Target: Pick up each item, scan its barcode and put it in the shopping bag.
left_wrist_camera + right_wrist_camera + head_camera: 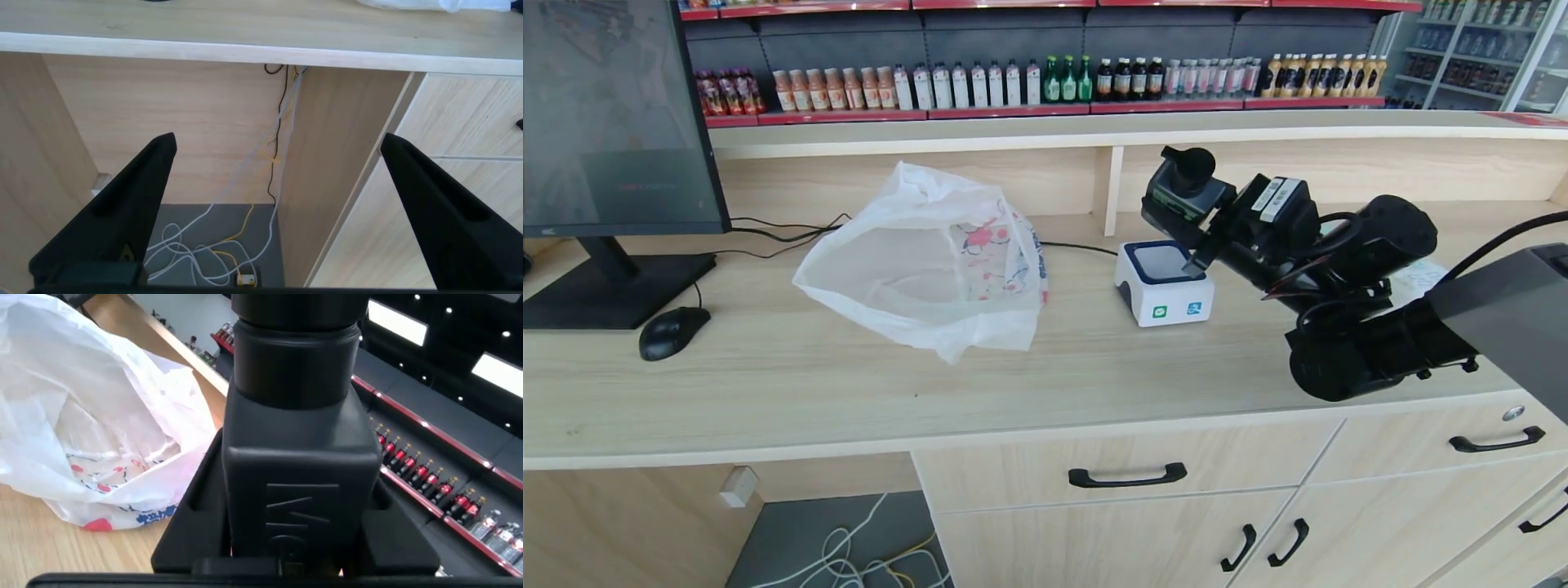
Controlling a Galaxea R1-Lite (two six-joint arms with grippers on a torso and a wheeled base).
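Note:
My right gripper (1215, 219) is shut on a black container (1186, 189) with a black cap and a green label. It holds the container tilted just above the white barcode scanner (1163, 286) on the counter. In the right wrist view the black container (294, 449) stands between the fingers (189, 527), with the shopping bag (90, 433) beyond it. The translucent white shopping bag (931, 261) lies open on the counter left of the scanner. My left gripper (274, 204) hangs open and holds nothing, in front of the counter edge, facing the recess with loose cables (237, 245).
A monitor (613, 122) and a mouse (672, 332) occupy the counter's left end. Shelves of bottles (1045, 82) run along the back wall. Drawers with black handles (1127, 475) sit under the counter. My right arm is at the right end.

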